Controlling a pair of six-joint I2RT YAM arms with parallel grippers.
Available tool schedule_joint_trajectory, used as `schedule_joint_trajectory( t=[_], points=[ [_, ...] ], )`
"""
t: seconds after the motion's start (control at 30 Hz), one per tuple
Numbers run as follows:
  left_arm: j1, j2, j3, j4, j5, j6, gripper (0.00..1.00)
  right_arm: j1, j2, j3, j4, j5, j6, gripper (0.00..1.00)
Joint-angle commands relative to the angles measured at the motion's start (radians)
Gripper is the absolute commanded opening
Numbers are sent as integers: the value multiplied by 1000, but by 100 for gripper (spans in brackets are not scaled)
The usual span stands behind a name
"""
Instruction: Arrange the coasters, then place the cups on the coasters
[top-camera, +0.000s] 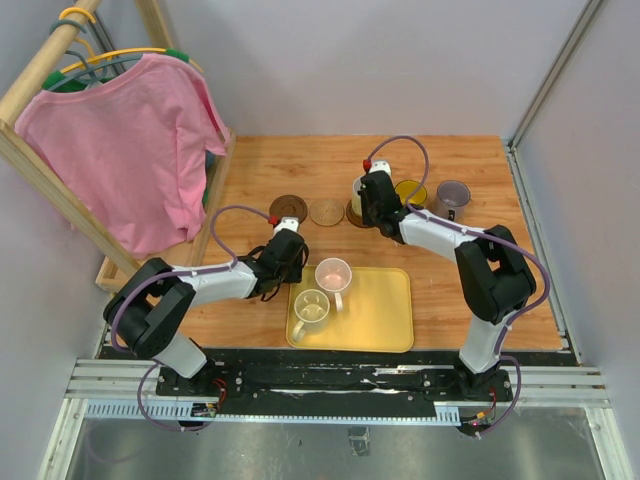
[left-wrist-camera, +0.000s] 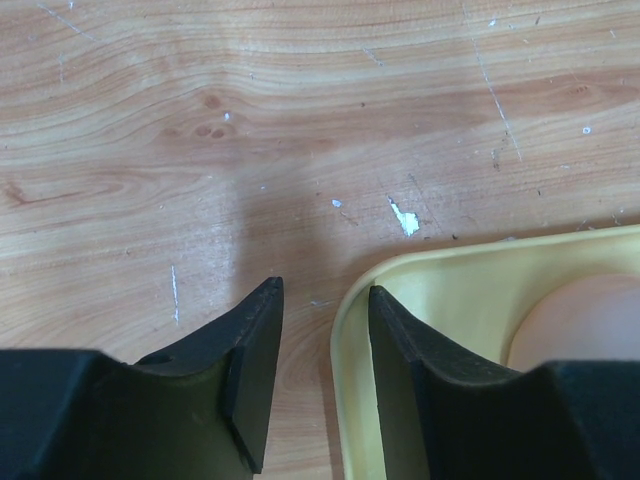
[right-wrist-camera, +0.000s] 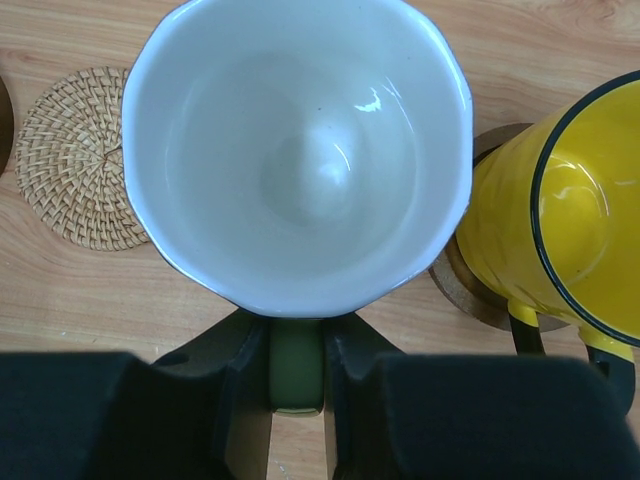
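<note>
Wood tabletop (top-camera: 300, 165), grey walls, pink shirt (top-camera: 130, 140) on a rack upper left. My right gripper (right-wrist-camera: 296, 345) pinches the green handle of the white-green cup (right-wrist-camera: 300, 150), which hangs upright so it lands level. It sits between the tan woven coaster (right-wrist-camera: 75, 160) at left and the yellow cup (right-wrist-camera: 560, 220) on its dark brown coaster (right-wrist-camera: 465, 285) at right. A dark brown coaster is under the white-green cup, but I can't tell if it's seated. My left gripper (left-wrist-camera: 325, 290) is spread and empty, low at the yellow tray (left-wrist-camera: 440, 290) corner, probably lining up for the pale pink cup (top-camera: 333, 272). Cream cup (top-camera: 311, 308) also waits in the tray. Grey-purple cup (top-camera: 453, 198) is upper right.
</note>
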Motion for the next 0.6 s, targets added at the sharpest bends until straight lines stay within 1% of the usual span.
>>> schedule_joint_trajectory(
  t=[0.0, 0.07, 0.1, 0.13, 0.17, 0.23, 0.37, 0.57],
  points=[
    [13, -3, -39, -84, 10, 11, 43, -13, -20, 15, 10, 30, 12, 25],
    [13, -2, -39, -84, 9, 12, 43, -13, -18, 15, 7, 22, 13, 36],
    [13, -1, -38, -85, 10, 12, 43, -13, -18, 13, 7, 19, 15, 40],
    [13, -2, -38, -85, 10, 11, 43, -14, -18, 12, 4, 18, 15, 42],
    [13, 0, -39, -86, 10, 12, 43, -14, -18, 11, 0, 17, 18, 43],
    [13, -1, -39, -85, 10, 12, 43, -11, -18, 11, -6, 14, 20, 47],
    [13, -2, -38, -86, 11, 10, 43, -5, -24, 6, -10, 13, 21, 50],
    [13, -3, -45, -90, 10, 9, 43, 14, -58, -2, -55, 10, 31, 58]
  ],
)
